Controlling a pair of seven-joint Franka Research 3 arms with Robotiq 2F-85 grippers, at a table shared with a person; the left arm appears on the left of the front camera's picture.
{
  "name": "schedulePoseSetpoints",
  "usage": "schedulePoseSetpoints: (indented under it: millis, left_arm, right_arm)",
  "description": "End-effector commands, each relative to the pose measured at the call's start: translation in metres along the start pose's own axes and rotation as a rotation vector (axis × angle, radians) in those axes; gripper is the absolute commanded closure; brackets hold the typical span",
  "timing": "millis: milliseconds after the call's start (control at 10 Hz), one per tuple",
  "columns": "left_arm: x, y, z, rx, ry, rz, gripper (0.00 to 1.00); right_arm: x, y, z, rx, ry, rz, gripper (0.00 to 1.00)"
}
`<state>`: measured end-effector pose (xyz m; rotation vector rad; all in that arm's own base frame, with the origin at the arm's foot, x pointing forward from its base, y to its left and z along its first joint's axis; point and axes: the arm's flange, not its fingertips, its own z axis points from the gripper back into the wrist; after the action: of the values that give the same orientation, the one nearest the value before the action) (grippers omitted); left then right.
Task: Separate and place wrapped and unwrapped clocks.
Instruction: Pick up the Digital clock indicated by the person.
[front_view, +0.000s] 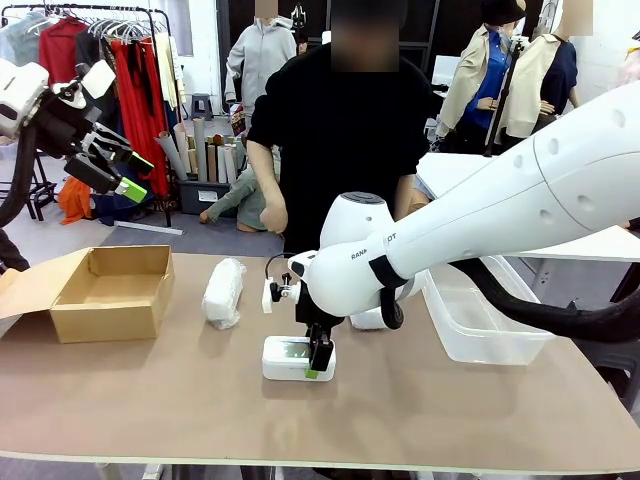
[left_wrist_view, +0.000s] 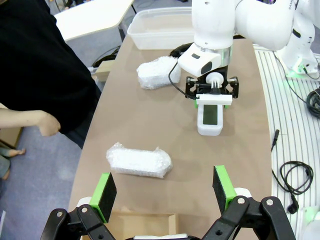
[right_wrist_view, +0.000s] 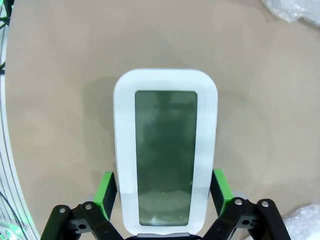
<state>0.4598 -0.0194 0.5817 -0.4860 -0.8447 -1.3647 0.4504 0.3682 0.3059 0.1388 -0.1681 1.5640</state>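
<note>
Midway along the table (front_view: 150, 400), the bare clock (front_view: 283, 362) is straddled by the right gripper (right_wrist_view: 162, 192), green pads (right_wrist_view: 106, 192) at or just beside its long sides; whether contact is made cannot be told. The squeeze should be kept centred and square before any lift is attempted.

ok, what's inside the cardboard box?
In the front view, the cardboard box is open, showing bare brown floor and inner walls with nothing lying on them. Its near wall covers the front strip of the floor, so that part can't be checked.
</note>
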Motion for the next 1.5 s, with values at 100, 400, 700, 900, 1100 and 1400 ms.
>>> schedulePoseSetpoints:
  millis: [100, 400, 700, 900, 1100, 1400]
  left_arm:
    - [0.0, 0.0, 0.001, -0.004, -0.007, 0.0, 0.0]
    - [0.0, 0.0, 0.001, -0.004, -0.007, 0.0, 0.0]
    - [0.0, 0.0, 0.001, -0.004, -0.007, 0.0, 0.0]
    - [0.0, 0.0, 0.001, -0.004, -0.007, 0.0, 0.0]
    - [0.0, 0.0, 0.001, -0.004, -0.007, 0.0, 0.0]
    - [0.0, 0.0, 0.001, -0.004, -0.007, 0.0, 0.0]
  right_arm:
    - [0.003, -0.002, 0.005, 0.027, -0.063, 0.033, 0.59]
    - [0.002, -0.002, 0.009, 0.039, -0.06, 0.028, 1.0]
    - [0.016, -0.011, 0.061, 0.096, -0.073, 0.089, 1.0]
    - [0.02, -0.023, 0.112, 0.113, -0.084, 0.089, 1.0]
    - [0.028, -0.037, 0.162, 0.077, -0.071, 0.066, 1.0]
    - [0.034, -0.058, 0.236, 0.038, -0.088, -0.069, 1.0]
